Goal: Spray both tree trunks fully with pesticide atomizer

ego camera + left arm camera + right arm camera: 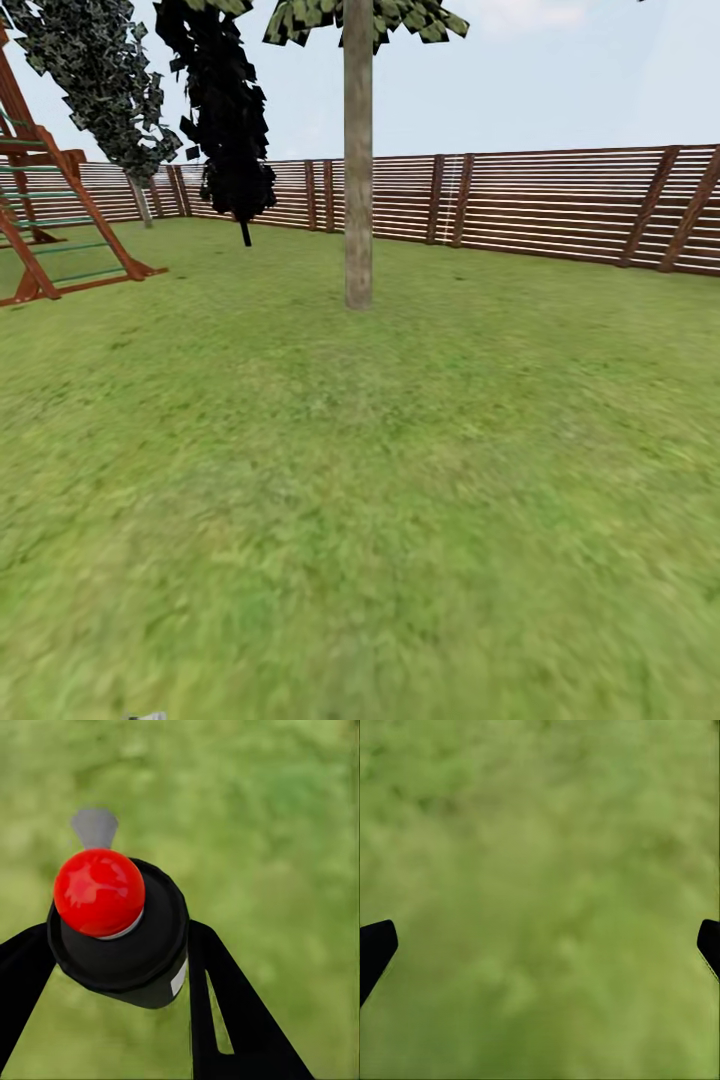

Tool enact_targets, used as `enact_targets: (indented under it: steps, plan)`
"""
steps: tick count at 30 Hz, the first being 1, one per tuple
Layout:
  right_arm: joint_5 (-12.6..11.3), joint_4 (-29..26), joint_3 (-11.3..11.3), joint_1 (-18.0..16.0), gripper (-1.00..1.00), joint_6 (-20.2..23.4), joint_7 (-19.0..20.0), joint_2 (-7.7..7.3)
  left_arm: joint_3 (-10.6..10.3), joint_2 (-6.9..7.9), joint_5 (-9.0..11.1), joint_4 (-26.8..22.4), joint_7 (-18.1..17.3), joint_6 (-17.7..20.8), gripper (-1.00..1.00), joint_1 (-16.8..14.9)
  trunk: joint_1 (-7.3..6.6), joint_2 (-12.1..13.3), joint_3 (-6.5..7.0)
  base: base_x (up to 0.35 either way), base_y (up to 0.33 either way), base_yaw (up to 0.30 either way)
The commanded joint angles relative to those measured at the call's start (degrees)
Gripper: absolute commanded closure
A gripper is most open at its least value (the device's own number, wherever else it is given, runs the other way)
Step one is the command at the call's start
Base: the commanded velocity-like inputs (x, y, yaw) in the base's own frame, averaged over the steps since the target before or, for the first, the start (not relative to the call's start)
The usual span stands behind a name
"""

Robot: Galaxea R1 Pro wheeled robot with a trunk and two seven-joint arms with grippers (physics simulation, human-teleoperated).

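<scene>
In the left wrist view, the pesticide atomizer, a black can with a round red cap and a grey nozzle, sits between the two black fingers of my left gripper, which is shut on it above grass. My right gripper is open over bare lawn, its black fingertips wide apart with nothing between them. Ahead in the head view stands a tree with a smooth, thick grey-tan tree trunk, several metres off on the garden lawn. Its crown is cut off by the frame's top.
A brown slatted fence closes the far side of the lawn. A wooden play tower stands at the left. A dark, narrow cypress-like tree and a leafy tree with a thin pale trunk stand near the fence.
</scene>
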Motion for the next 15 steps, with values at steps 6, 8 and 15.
enact_targets:
  steps: [6, 8, 15]
  plan:
    - [0.0, 0.0, 0.0, 0.0, -1.0, 0.0, 0.0, 0.0, -0.1, 0.0, 0.0, 0.0, -0.1, -0.1, 1.0, 0.0, 0.0, 0.0, 0.0, 0.344, 0.0, 0.0]
    - [0.0, 0.0, 0.0, 0.0, -1.0, 0.0, 0.0, 0.0, -0.1, 0.0, 0.0, 0.0, -0.1, -0.1, 1.0, 0.0, 0.0, 0.0, 0.0, 0.344, 0.0, 0.0]
    - [0.0, 0.0, 0.0, 0.0, -1.0, 0.0, 0.0, 0.0, -0.1, 0.0, 0.0, 0.0, -0.1, 0.0, 1.0, 0.0, 0.0, 0.0, 0.0, 0.344, 0.0, 0.0]
